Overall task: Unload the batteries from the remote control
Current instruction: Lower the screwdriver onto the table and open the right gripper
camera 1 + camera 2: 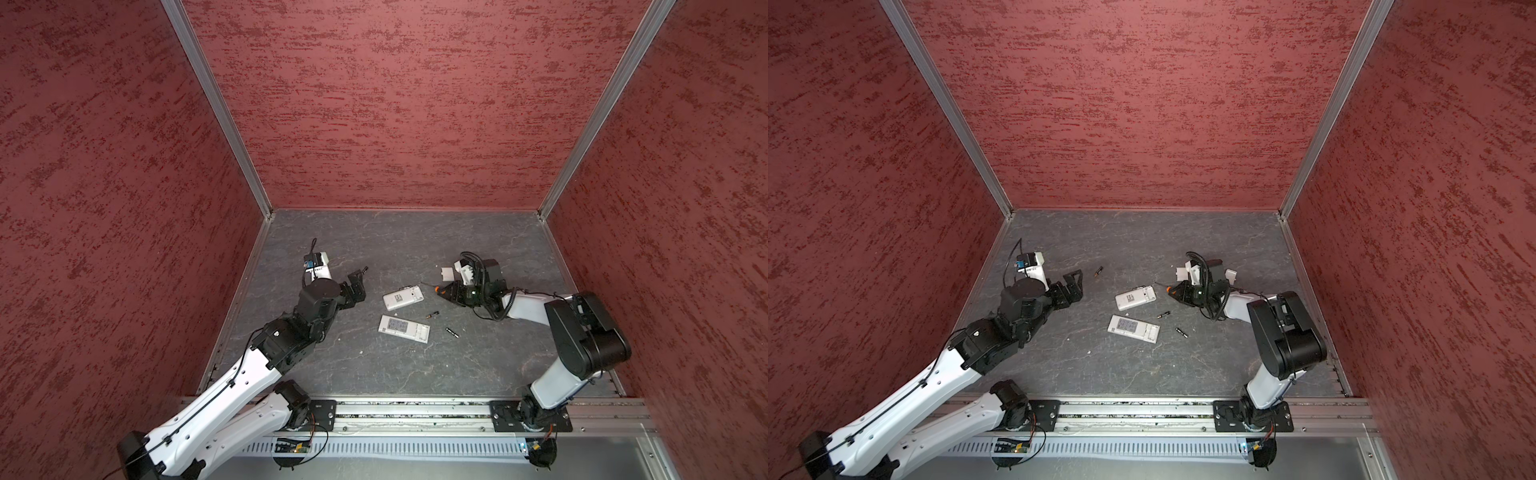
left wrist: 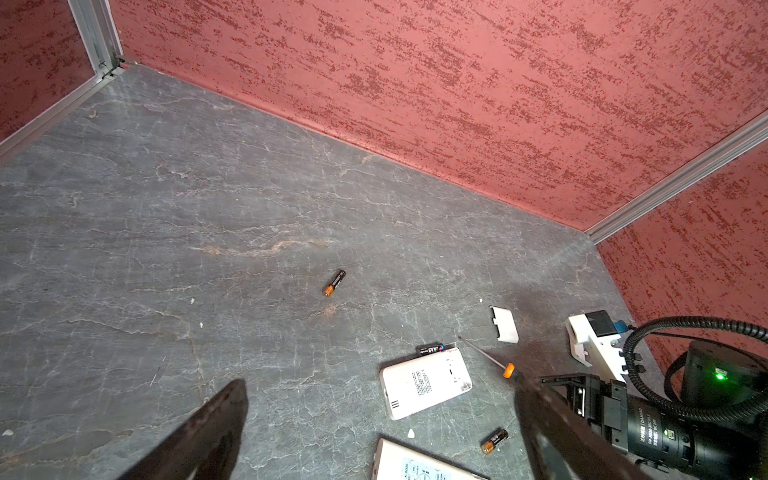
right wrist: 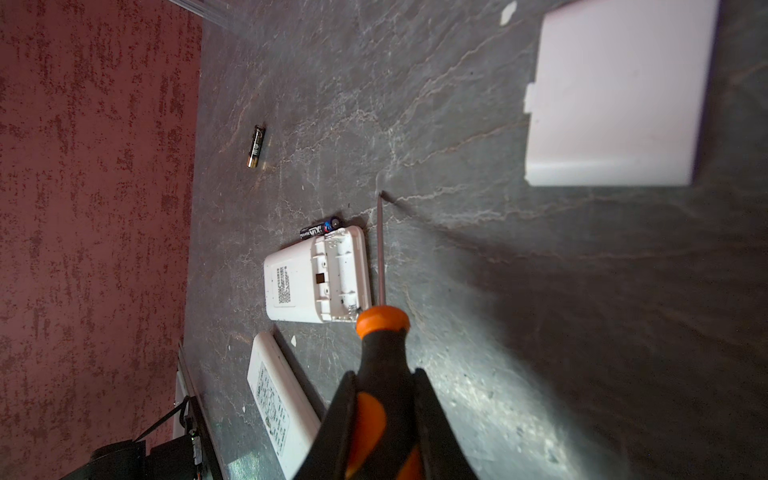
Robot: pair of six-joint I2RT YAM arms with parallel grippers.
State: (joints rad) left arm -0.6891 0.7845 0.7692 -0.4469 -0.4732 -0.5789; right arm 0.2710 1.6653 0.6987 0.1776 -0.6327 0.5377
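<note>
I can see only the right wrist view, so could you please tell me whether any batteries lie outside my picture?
Observer: Yes, a loose battery lies between the right ends of the farther remote and the nearer remote.
Operator: Thank you; is that the only one?
Observer: No, a second battery lies further right, off the nearer remote's end and apart from it.
Operator: And where is the other arm, please?
Observer: The left gripper hangs open and empty, left of both remotes.
</note>
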